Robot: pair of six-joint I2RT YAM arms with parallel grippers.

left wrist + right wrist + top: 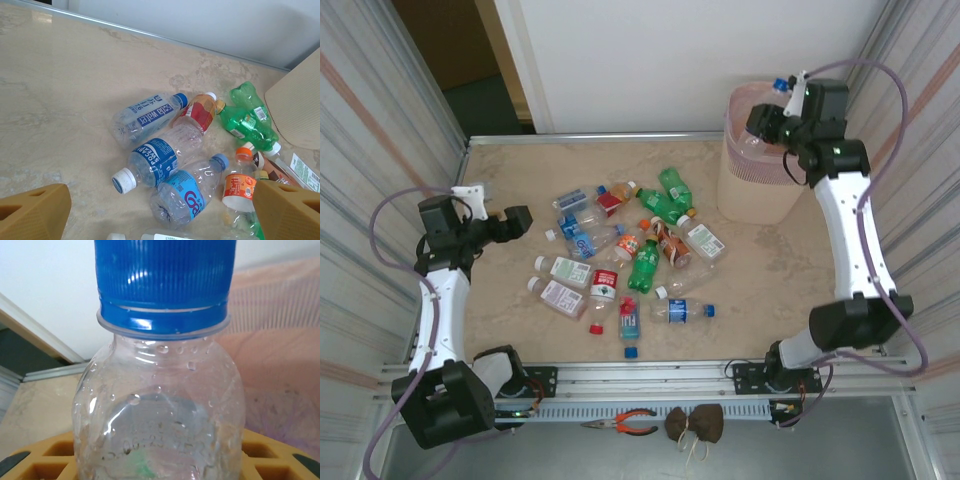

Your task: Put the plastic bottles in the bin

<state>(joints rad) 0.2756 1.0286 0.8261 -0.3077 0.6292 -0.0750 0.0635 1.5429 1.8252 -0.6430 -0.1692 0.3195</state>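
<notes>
Over the far right corner of the table [775,275], we see the right gripper [767,122] clamped on a clear blue-capped bottle [160,410]. Its yellow pads [45,462] sit on either side of the bottle's body, low in the right wrist view. That bottle hangs just above the rim of the pale pink bin [750,195], which stands upright on the table. The other plastic bottles [630,250], clear and green, lie on their sides in a loose cluster mid-table, several touching, the nearest close to the bin. At the left of that cluster we find the left gripper [517,222] hovering above the surface, its fingers [32,212] spread wide with nothing between them. To its right, blue-labelled clear bottles lie beside a red-labelled bottle [250,120].
</notes>
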